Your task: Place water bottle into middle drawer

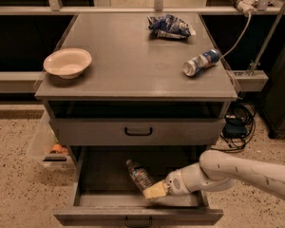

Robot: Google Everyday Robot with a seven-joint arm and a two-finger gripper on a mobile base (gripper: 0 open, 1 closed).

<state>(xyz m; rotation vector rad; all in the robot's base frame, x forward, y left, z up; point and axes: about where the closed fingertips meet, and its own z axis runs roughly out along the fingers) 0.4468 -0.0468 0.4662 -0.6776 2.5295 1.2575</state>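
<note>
- Pale-tipped robot gripper sits low inside the open wide grey metal middle drawer, touching the base of the slim clear plastic water bottle; grasping or released, cannot tell.
- Bottle is in the drawer, cap toward back-left; label unreadable.
- Grey cabinet top: empty cream bowl, tipped blue-and-silver can, blue crumpled snack bag.

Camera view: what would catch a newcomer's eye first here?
First, the white arm reaching from the right into the open middle drawer, with the gripper at the near end of the water bottle inside it. Next, the cabinet top: a pale bowl at left, a blue-and-silver can on its side at right, and a blue snack bag at the back.
</note>
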